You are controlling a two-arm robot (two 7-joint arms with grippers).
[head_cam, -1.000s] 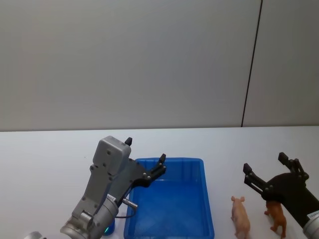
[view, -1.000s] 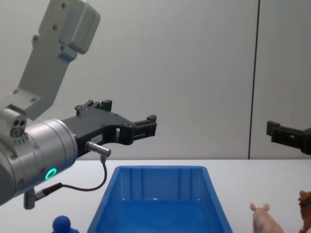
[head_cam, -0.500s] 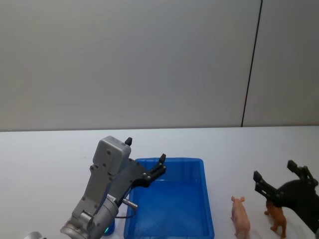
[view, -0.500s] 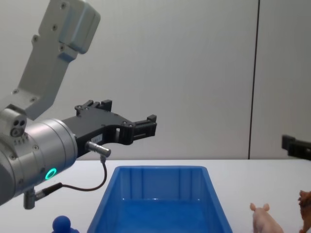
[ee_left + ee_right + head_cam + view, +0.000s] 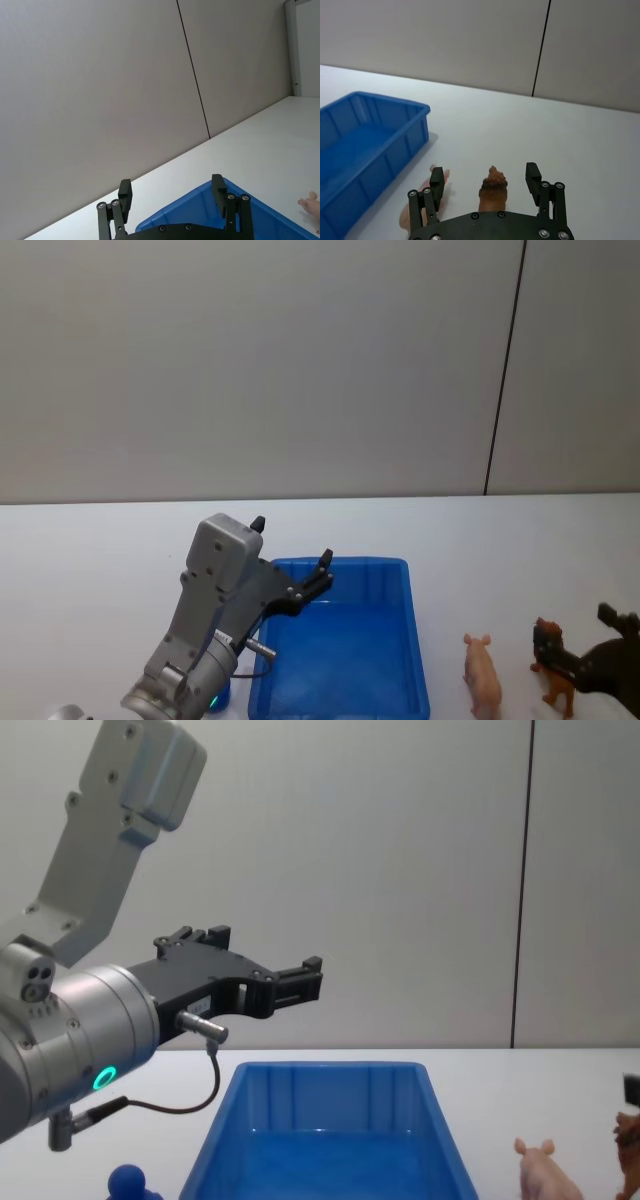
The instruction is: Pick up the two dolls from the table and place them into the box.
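The brown animal doll (image 5: 493,192) is seen standing on the white table (image 5: 100,550), bracketed by the right gripper (image 5: 485,171), fingers spread and clear of it; the pink pig doll (image 5: 484,676) stands just beside, toward the blue box (image 5: 416,640). The left gripper (image 5: 171,182) is held spread above the box's far left corner

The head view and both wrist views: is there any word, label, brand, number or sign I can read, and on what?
None: no word, number, brand or sign is readable anywhere.
blue box: plain plastic, no label.
pink pig and brown toy animal: no markings.
left end effector and right end effector: black fingers with screws, no lettering visible.
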